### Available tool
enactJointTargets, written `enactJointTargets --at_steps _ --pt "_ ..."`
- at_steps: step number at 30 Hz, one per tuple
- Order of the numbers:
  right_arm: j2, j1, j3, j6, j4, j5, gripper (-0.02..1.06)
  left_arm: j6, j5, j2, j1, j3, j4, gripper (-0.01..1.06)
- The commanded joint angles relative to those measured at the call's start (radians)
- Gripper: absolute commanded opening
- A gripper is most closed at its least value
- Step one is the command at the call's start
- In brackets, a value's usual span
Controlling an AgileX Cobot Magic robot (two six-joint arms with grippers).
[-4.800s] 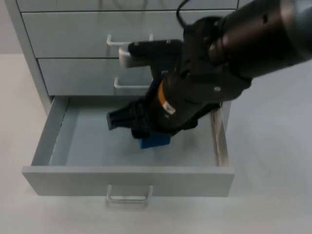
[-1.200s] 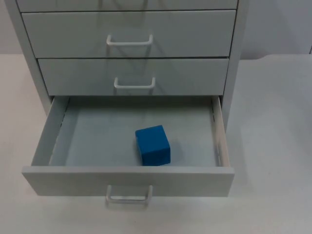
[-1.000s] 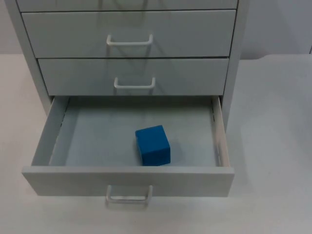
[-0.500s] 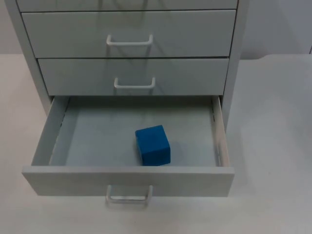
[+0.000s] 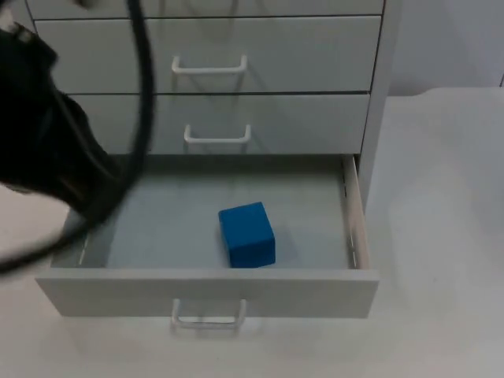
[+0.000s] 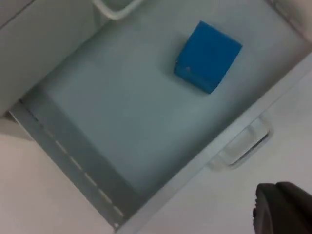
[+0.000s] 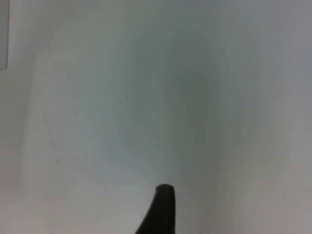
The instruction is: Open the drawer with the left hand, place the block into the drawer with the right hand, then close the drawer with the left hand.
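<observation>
Whether the left gripper [image 6: 285, 207] is parted or closed cannot be told as it hovers touching nothing, the handle [image 6: 241, 146] near it and the block [image 6: 208, 56] beyond, inside the open drawer [image 6: 146, 141].

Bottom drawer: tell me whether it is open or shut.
Open. The bottom drawer is pulled out from the cabinet, its floor exposed, with the blue block resting inside.

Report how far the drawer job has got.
Done: the bottom drawer stands open and the blue block lies inside it. In hand: the left arm reaches in over the drawer's left side. Left: closing the drawer by its handle, which nothing grips yet.
</observation>
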Motion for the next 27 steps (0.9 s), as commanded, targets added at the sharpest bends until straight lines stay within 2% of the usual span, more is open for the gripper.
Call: enactJointTargets --at_steps 1,3,5,6,9,14,21,25,27 --pt "-0.011 -0.007 0.004 -0.011 -0.005 -0.012 0.75 -0.151 -0.015 0.019 -0.110 -0.002 0.201 0.00" --pt "-0.011 -0.007 0.004 -0.011 -0.005 -0.012 0.75 -0.239 -0.015 0.048 -0.219 -0.002 0.350 0.00" --pt "-0.011 -0.007 0.004 -0.011 -0.005 -0.012 0.75 -0.289 -0.015 0.075 -0.288 -0.002 0.435 0.00" --pt "-0.011 -0.007 0.004 -0.011 -0.005 -0.012 0.75 -0.289 -0.015 0.075 -0.288 -0.002 0.435 0.00" --pt "-0.011 -0.007 0.004 -0.011 -0.005 -0.009 0.75 -0.346 0.000 0.147 -0.384 -0.002 0.557 0.00" --pt "-0.011 -0.007 0.004 -0.011 -0.005 -0.009 0.75 -0.355 0.003 0.240 -0.441 -0.002 0.627 0.00" --pt "-0.011 -0.007 0.004 -0.011 -0.005 -0.009 0.75 -0.355 -0.029 0.345 -0.446 -0.002 0.657 0.00" --pt "-0.011 -0.007 0.004 -0.011 -0.005 -0.011 0.75 -0.355 -0.120 0.413 -0.446 -0.002 0.681 0.00" --pt "-0.011 -0.007 0.004 -0.011 -0.005 -0.011 0.75 -0.355 -0.123 0.421 -0.446 -0.002 0.682 0.00"
